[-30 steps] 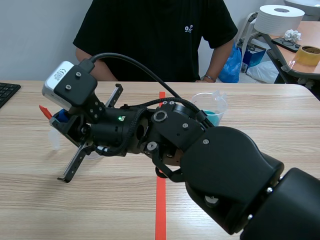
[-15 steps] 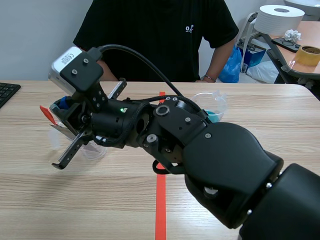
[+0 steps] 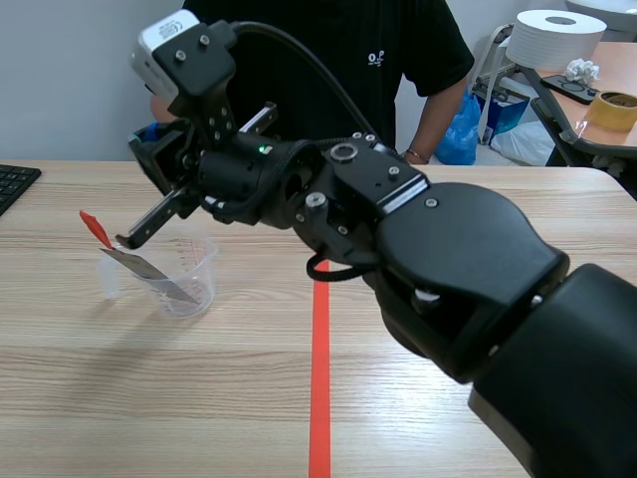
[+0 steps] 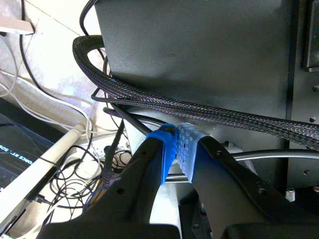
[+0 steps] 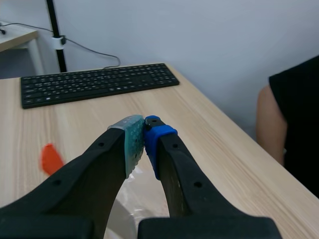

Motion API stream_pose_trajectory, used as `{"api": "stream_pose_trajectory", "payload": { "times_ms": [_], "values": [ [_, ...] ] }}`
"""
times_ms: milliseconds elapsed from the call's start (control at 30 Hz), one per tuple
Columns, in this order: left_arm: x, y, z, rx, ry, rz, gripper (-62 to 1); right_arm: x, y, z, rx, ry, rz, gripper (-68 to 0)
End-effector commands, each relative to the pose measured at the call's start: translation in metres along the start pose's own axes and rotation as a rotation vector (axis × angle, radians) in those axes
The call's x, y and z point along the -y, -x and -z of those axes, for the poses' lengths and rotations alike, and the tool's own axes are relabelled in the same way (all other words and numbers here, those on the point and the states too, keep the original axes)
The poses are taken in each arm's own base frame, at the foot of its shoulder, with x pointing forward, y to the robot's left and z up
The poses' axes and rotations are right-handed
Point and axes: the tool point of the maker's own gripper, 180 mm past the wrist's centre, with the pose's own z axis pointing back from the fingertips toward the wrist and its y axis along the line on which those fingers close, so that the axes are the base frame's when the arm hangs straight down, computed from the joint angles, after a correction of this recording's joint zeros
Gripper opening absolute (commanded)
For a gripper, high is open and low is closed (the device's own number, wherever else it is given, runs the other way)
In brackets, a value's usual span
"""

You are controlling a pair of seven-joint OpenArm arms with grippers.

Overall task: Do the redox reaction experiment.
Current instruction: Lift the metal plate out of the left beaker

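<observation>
Leaning in the clear beaker [image 3: 191, 287] on the table [image 3: 418, 418], the red-tipped metal strip [image 3: 149, 269] is likely placed to react. My right end effector [image 5: 143, 130] hovers above, pinched closed and empty. My left end effector [image 4: 175, 143], likewise closed, is parked elsewhere.

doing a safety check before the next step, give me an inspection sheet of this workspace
surface: wooden table with a red tape line
job's things: clear plastic cup left of the line, with a metal strip with a red end leaning in it
clutter: keyboard at the table's edge
grippers: right gripper shut on nothing, up above the cup; left gripper shut on nothing, off the table
cables: black cable arching over the right arm; braided cable ahead of the left gripper
surroundings: person across the table; paper roll on a side table
</observation>
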Motion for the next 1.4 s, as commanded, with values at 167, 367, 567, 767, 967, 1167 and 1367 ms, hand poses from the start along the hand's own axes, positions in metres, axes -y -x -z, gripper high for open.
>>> {"api": "stream_pose_trajectory", "payload": {
  "times_ms": [167,367,567,767,967,1167,1367],
  "values": [
    [-0.001,-0.003,0.0,0.013,-0.002,-0.001,-56.7,0.027,-0.034,0.006,0.056,0.032,-0.023,-66.9],
    [-0.001,-0.003,0.0,0.013,-0.002,-0.001,-56.7,0.025,-0.06,0.008,0.08,0.02,-0.052,-66.9],
    [-0.001,-0.003,0.0,0.013,-0.002,-0.001,-56.7,0.013,-0.101,0.005,0.135,-0.006,-0.07,-66.9],
    [-0.001,-0.003,0.0,0.013,-0.002,-0.001,-56.7,-0.002,-0.143,-0.003,0.192,-0.036,-0.072,-66.9],
    [-0.001,-0.003,0.0,0.013,-0.002,-0.001,-56.7,-0.008,-0.185,-0.017,0.262,-0.051,-0.04,-66.9],
    [-0.001,-0.003,0.0,0.013,-0.002,-0.001,-56.7,0.0,-0.201,-0.026,0.291,-0.034,-0.03,-66.9],
    [-0.001,-0.003,0.0,0.013,-0.002,-0.001,-56.7,0.0,-0.197,-0.026,0.274,-0.035,-0.028,-66.9]
  ]
}}
